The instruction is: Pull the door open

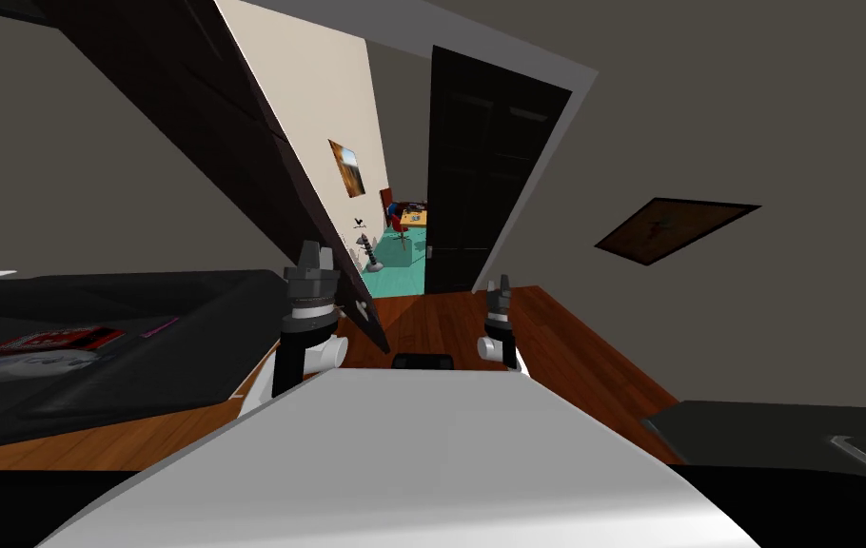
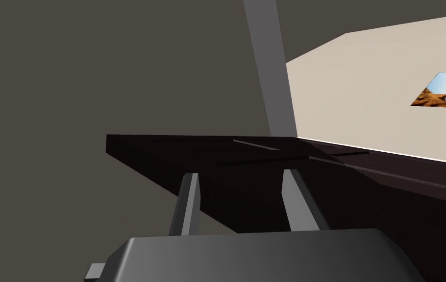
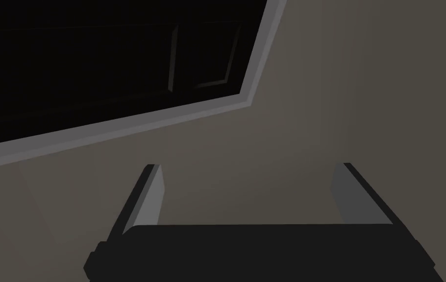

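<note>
Dark door [image 1: 222, 143], part open, just ahead of left gripper [image 2: 240, 174]; cannot tell whether clamped on it. Right gripper [image 3: 247, 169] released, empty. Likely heavy, rigid, smooth-faced; best to take at free edge, away from hinged side.

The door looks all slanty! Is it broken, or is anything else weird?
Nothing looks broken. The dark door stands partly open, and the walls slant too, so it's only the head camera's tilt. The left gripper is at its edge.
</note>
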### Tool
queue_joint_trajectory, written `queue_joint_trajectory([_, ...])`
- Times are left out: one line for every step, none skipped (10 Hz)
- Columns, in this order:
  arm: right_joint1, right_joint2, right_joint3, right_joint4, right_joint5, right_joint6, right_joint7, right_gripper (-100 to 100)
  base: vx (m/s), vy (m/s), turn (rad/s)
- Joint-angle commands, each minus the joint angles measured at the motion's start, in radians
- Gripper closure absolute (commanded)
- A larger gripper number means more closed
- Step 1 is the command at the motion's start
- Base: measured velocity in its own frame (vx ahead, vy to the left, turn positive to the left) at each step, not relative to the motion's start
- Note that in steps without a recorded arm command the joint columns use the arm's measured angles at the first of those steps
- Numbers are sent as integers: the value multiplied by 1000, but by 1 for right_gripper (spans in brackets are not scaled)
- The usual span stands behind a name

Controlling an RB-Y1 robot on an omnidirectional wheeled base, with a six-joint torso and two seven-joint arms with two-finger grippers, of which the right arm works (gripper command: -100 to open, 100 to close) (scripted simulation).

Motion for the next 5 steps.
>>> queue_joint_trajectory([-20, -2, -1, 48, -8, -10, 6, -100, 109, -16, 45])
queue_joint_trajectory([-32, -3, -1, 76, -13, -15, 10, -100, 107, -16, 53])
queue_joint_trajectory([-44, -4, -2, 105, -18, -20, 13, -100, 94, -22, 57])
queue_joint_trajectory([-56, -4, -2, 135, -23, -25, 17, -100, 88, -14, 64])
queue_joint_trajectory([-69, -4, -2, 164, -28, -30, 21, -100, 93, -21, 56])
